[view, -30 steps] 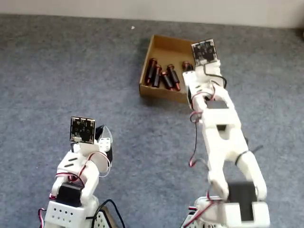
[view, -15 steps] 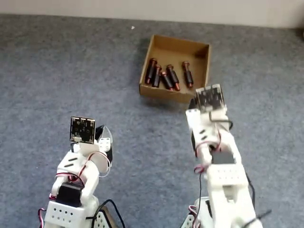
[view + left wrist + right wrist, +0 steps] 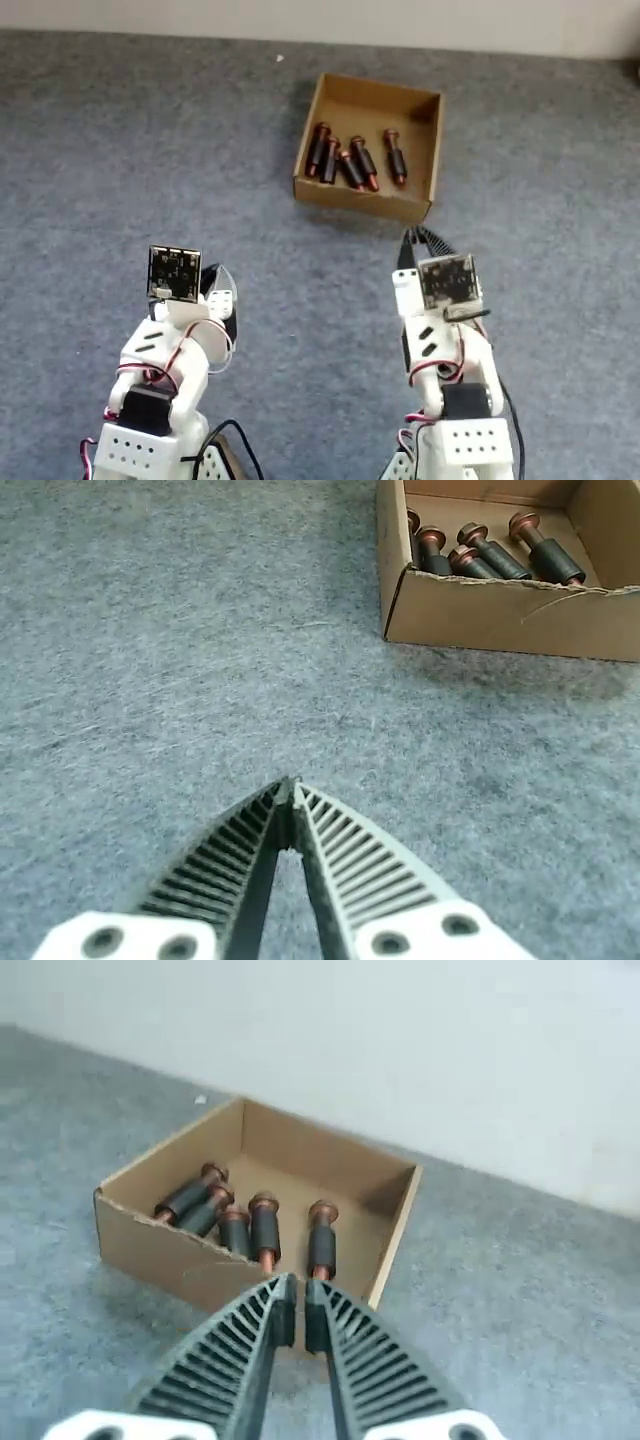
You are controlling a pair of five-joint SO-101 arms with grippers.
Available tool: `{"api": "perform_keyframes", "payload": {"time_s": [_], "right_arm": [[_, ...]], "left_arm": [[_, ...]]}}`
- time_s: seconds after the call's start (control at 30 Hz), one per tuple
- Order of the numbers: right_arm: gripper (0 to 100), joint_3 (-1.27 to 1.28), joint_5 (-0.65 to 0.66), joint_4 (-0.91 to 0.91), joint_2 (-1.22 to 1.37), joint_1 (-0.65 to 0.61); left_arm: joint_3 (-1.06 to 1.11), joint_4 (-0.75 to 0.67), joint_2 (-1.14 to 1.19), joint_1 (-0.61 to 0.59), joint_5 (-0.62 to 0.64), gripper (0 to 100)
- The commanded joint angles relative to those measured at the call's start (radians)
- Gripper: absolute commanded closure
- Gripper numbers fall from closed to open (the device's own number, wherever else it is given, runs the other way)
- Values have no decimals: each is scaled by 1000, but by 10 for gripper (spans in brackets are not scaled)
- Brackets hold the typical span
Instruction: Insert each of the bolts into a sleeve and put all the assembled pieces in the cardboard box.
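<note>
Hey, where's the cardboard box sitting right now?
In the high view, the cardboard box sits on the grey carpet toward the far side, slightly right of centre, just beyond the right gripper, with five sleeved bolts lying inside.

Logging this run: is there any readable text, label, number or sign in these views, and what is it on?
No text can be read in any view.
cardboard box: plain walls, no print visible.
bolt-and-sleeve pieces: no markings visible.
left arm's circuit board: any marks are too small to read.
right arm's circuit board: any marks are too small to read.
grey table cover: no sign or label.
</note>
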Motion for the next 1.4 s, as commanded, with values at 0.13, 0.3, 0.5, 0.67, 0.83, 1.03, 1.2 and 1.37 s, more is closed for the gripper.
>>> {"api": "perform_keyframes", "payload": {"time_s": [0.13, 0.3, 0.5, 0.67, 0.83, 1.03, 1.2, 1.37], "right_arm": [[993, 143, -121, 295, -297, -7], [993, 140, -133, 476, -291, -5], [993, 140, -137, 677, -286, -8], [993, 140, -137, 835, -286, -8], [993, 140, -133, 974, -280, -8], [993, 140, -137, 1084, -286, -4], [993, 140, -137, 1084, -286, 41], [993, 140, -133, 1084, -286, 104]], "left_arm": [[21, 2, -7, -2, -8, 994], [21, 2, -7, -2, -8, 994], [21, 41, -7, -2, -14, 994], [21, 180, -7, -8, -78, 994], [21, 344, -7, -10, -259, 994], [21, 423, -7, -10, -262, 994], [21, 466, -7, -8, -262, 992], [21, 466, -7, -8, -262, 993]]}}
